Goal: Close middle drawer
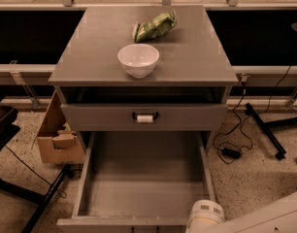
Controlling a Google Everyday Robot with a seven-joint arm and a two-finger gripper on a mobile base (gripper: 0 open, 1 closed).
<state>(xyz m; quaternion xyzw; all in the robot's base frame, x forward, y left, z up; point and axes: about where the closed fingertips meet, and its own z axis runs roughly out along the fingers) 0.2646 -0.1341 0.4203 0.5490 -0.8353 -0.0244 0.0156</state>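
Note:
The middle drawer [143, 191] is pulled far out of the grey cabinet [187, 57]; its deep grey box is empty. Its front panel [119, 223] lies at the bottom edge of the view and its handle is partly hidden. My white arm [206, 215] comes in at the bottom right, with a rounded joint by the drawer's front right corner. My gripper is out of view, below the frame.
The drawer above [144, 116], with a white tag on its handle, stands slightly ajar. A white bowl [138, 59] and a green bag [154, 26] sit on the cabinet top. A cardboard box [58, 137] stands left, with cables [231, 152] and a black stand leg [265, 130] on the right.

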